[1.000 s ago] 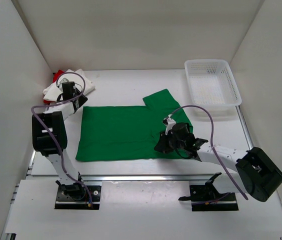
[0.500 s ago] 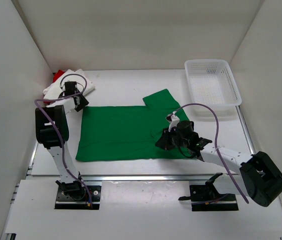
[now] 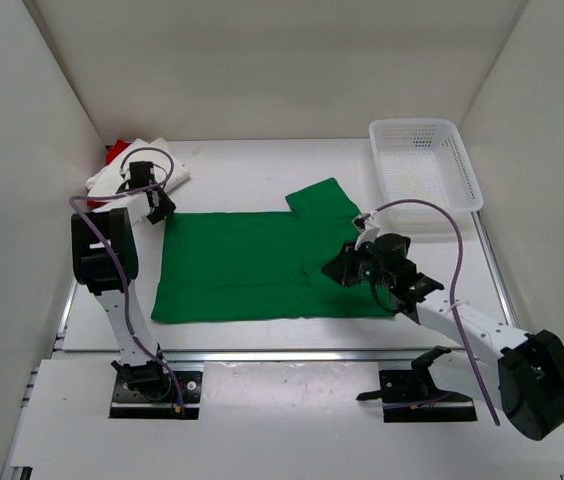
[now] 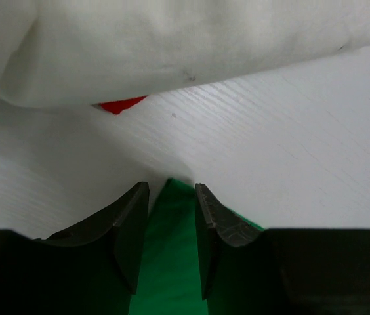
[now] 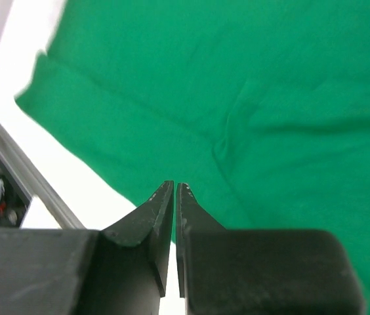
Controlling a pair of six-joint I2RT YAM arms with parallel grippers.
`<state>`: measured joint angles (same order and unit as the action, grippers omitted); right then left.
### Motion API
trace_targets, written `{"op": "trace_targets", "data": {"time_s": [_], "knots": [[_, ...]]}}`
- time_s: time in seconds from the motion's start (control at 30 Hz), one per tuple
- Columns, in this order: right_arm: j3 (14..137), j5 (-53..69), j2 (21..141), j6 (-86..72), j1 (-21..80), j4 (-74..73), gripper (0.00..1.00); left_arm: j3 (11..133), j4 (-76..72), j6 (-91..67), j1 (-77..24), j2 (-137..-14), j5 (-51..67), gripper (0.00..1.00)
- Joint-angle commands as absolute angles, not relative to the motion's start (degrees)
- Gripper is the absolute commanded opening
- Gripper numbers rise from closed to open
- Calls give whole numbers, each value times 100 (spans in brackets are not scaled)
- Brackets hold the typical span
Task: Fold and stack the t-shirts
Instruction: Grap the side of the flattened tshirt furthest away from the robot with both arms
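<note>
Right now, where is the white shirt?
The white shirt lies bunched at the table's far-left corner in the top view, over the red shirt, just beyond the left gripper.

I am looking into a robotics lab test cell, not a home or a shop. Plain white panels [image 3: 262, 60] wall in the white table [image 3: 252, 165] on three sides, with nothing hung on them. An aluminium rail [image 3: 282, 356] runs along the near edge. In front of it the left arm [image 3: 102, 260] and the right arm [image 3: 462, 320] each stand on a black base plate [image 3: 152, 393], and a purple cable [image 3: 432, 206] loops loosely along each. What lies on the table reads as trial props. A green t-shirt [image 3: 242, 265] is spread flat, an off-white t-shirt [image 3: 112, 178] and a red t-shirt [image 3: 117, 150] are heaped in the far left corner, and a white mesh basket [image 3: 412, 123] sits at the far right.
</note>
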<state>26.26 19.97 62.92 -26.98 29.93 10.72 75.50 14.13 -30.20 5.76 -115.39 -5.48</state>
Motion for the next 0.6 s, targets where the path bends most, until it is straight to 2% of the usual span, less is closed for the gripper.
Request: {"op": "trace_targets", "data": {"time_s": [0.0, 0.27, 0.4, 0.57], "knots": [[2865, 1942, 5951, -2777, 2839, 1309, 5, 7901, 1678, -2848, 484, -11619, -755, 45], [3023, 1793, 5651, -2839, 2524, 1301, 7, 8068, 1811, -2821, 457, -11681, -782, 32], [3076, 1601, 5835, -3006, 2180, 1555, 10, 7998, 1723, -2821, 448, -11611, -800, 21], [3970, 994, 7344, -2401, 2022, 1345, 16, 7937, 1696, -2812, 440, -11610, -765, 5]]}}
